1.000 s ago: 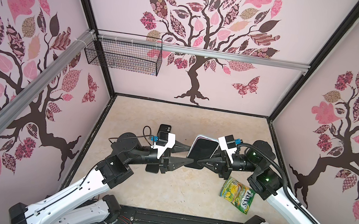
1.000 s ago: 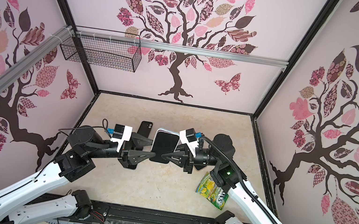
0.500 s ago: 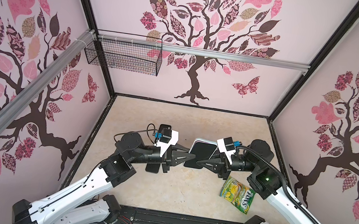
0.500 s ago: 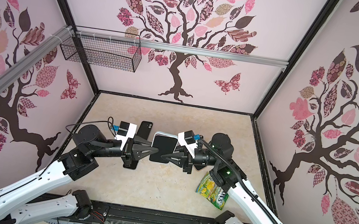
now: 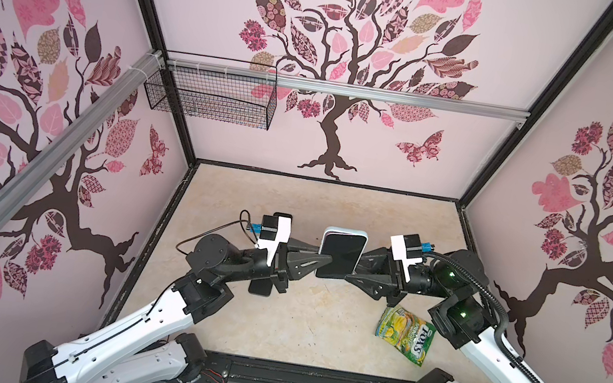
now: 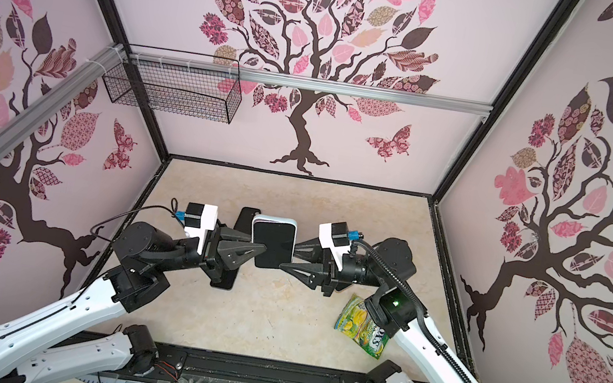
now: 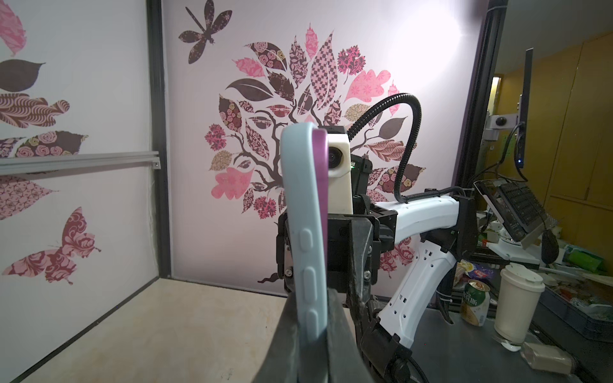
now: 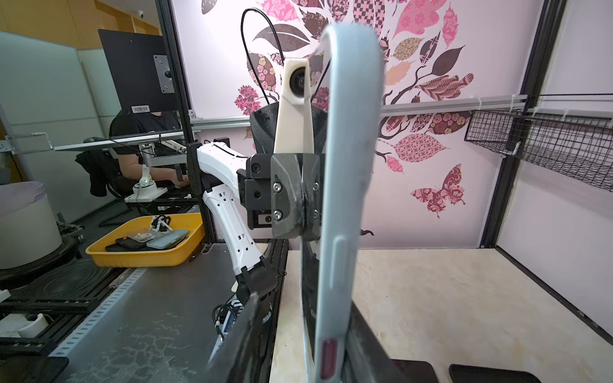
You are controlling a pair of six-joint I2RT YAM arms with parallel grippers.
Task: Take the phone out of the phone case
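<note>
Phone (image 5: 340, 257) is up in the air, mid-workspace, well above the surface (image 5: 295, 325), standing on end with the screen toward the top cameras. It sits in the pale blue case (image 7: 305, 232).

Left pincer (image 5: 322, 260) is clamped narrow across one long edge, phone and case together. Right pincer (image 5: 355, 266) is at the opposite edge with jaws partly apart. In the right wrist view one finger (image 8: 360, 335) lies against the case back, and the other finger (image 8: 238, 331) stands clear of the glass, so it has no grip.

Risks, as I judge them:
- One-sided hold. All the weight hangs from the left edge clamp, so the phone can pivot or slide out and drop onto the surface.
- Left clamp spans phone and case alike. Pulling from there likely drags both, so no separation.
- Right pincer needs the case lip alone. If it closes over the glass too, it re-pins the phone in the case.
- Peeling hard at one corner could pop the phone free suddenly, with nothing holding it.
- Purple phone edge (image 7: 320, 156) peeks past the case near the top. Cannot tell if that corner is unseated.
</note>
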